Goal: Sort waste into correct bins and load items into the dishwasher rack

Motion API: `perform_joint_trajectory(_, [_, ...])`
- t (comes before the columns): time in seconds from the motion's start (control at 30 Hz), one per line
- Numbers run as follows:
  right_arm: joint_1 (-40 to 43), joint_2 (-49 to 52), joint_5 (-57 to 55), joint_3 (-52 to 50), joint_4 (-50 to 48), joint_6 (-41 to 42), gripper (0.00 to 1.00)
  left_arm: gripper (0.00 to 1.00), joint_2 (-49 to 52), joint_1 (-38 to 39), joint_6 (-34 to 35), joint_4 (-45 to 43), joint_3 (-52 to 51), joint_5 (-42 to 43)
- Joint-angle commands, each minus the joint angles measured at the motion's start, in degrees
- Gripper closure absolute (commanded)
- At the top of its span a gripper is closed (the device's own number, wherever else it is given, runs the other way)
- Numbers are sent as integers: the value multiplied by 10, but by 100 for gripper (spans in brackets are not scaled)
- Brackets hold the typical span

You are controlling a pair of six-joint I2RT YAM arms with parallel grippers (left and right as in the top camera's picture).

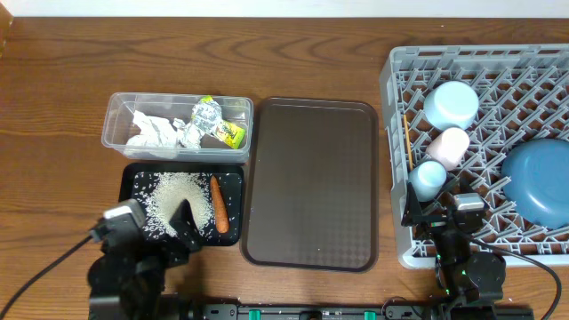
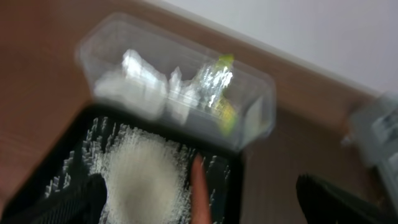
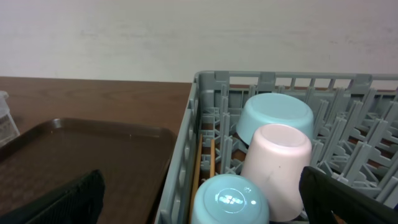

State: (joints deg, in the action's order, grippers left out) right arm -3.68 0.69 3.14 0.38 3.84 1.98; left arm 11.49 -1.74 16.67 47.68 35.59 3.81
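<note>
**Overhead only**
- Whole table layout. The clear tub (image 1: 178, 102) sits at upper left, its long axis across the frame.
- The tub holds the napkins (image 1: 153, 132), the foil (image 1: 206, 114) and the wrapper (image 1: 231, 135).
- The black tray (image 1: 133, 178) lies just below the tub, long axis also across.
- The brown serving tray (image 1: 311, 182) is in the centre, long axis up-down.
- The rack (image 1: 396, 133) is at right.
- The dark blue plate (image 1: 538, 182) is in the rack at its right edge and shows in no other view.

**Black tray contents**
- The rice (image 1: 173, 200) lies in a heap left of centre.
- The carrot (image 1: 217, 204) is just right of the rice. Its long axis runs up-down the frame, upper end toward the tub.
- The left wrist view repeats this, blurred, with the tub behind.

**Rack, left column**
- From top to bottom: the bowl (image 1: 452, 104), the pink cup (image 1: 449, 147) and the light blue cup (image 1: 428, 176), close together.
- The right wrist view best shows how they sit. All three are tipped over with bases toward the camera, and the pink cup leans on the bowl.

**Grippers**
- The left gripper (image 1: 153, 229) is over the lower edge of the black tray, fingers spread wide, holding nothing.
- The right gripper (image 1: 442, 213) is at the rack's lower left corner just below the light blue cup, fingers spread wide, holding nothing.
</note>
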Motion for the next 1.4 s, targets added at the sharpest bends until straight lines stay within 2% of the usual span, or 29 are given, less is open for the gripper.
perform_joint_trajectory(0.0, [-16, -4, -3, -1, 2, 5, 1, 0, -19, -2, -3, 17, -39, -9])
perform_joint_trajectory(0.37, [-16, -4, -3, -1, 3, 5, 1, 0, -100, -2, -3, 18, -201, -9])
perform_joint_trajectory(0.63, [-16, -4, -3, -1, 2, 5, 1, 2, -114, -2, 12, 0, -217, -12])
perform_joint_trajectory(0.73, [-16, -3, -3, -1, 2, 5, 1, 2, -114, -2, 14, -74, -217, -12])
perform_joint_trajectory(0.9, [-16, -3, -3, -1, 3, 5, 1, 2, -114, -2, 20, -326, -217, 28])
perform_joint_trajectory(1.0, [-16, -3, -3, -1, 3, 5, 1, 2, -114, -2, 20, -426, -221, 35])
perform_joint_trajectory(1.37, [-16, -3, -3, -1, 2, 5, 1, 2, -114, -2, 21, -442, -293, 46])
